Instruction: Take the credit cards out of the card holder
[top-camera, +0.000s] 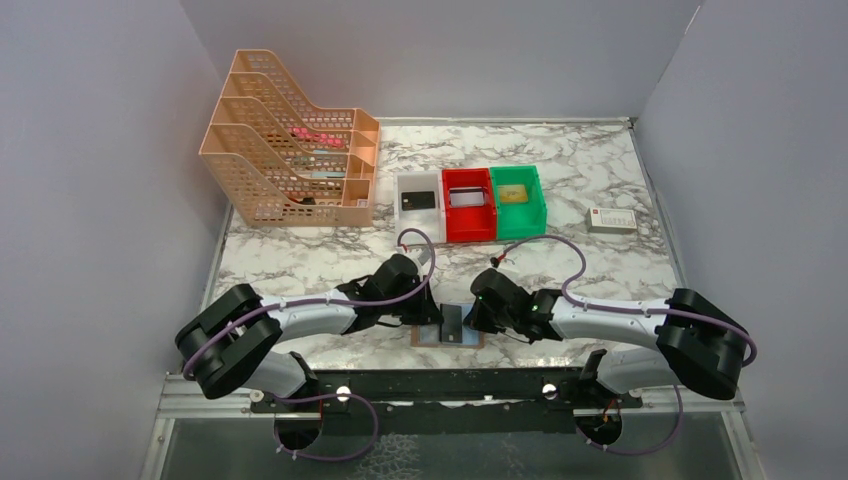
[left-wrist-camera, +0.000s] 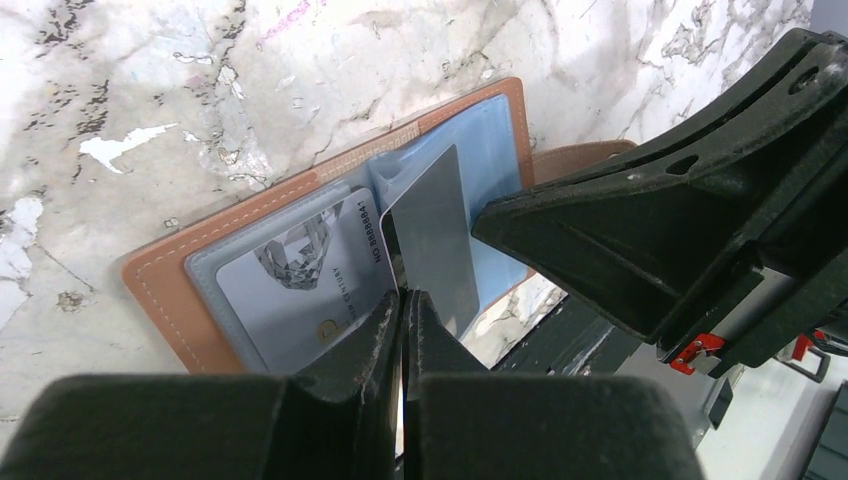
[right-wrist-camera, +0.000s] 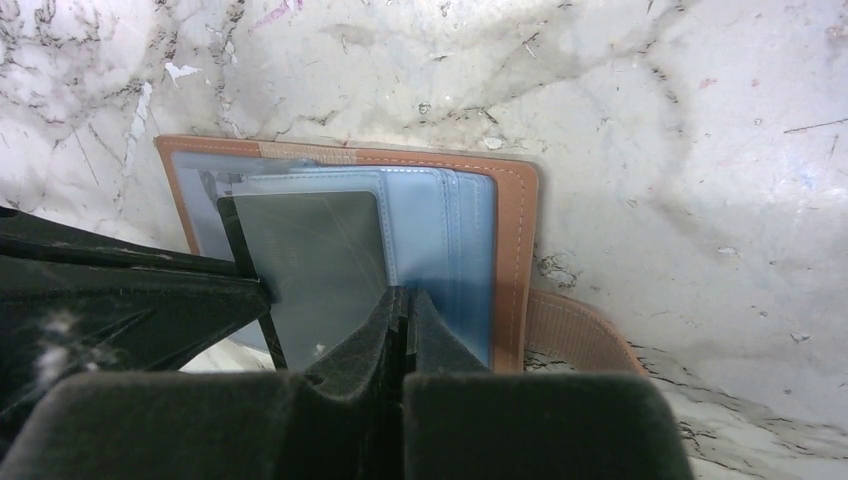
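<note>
Tabletop (top-camera: 300, 255): white marble-look w/ grey veins; plain pale walls (top-camera: 100, 150) on three sides; black rail (top-camera: 440, 385) along near edge by arm bases. Card holder (left-wrist-camera: 160, 290): tan, spread open flat, blue sleeves up, directly below & btwn both grippers. Dark card (right-wrist-camera: 310, 250): tilted up out of sleeves, btwn the two grippers. Right gripper (right-wrist-camera: 405, 298): jaws pinched together on blue sleeve's edge, just beside dark card. Left gripper (left-wrist-camera: 402, 300): jaws pressed together at card's opposite edge; card or sleeve gripped, can't tell. Pale card (left-wrist-camera: 290, 290): in sleeve just left of left gripper tip. Beyond grippers: white bin (top-camera: 420, 178), red bin (top-camera: 468, 235), green bin (top-camera: 520, 225) in a row; peach file rack (top-camera: 290, 165) beyond-left; small white box (top-camera: 611, 221) beyond-right.
</note>
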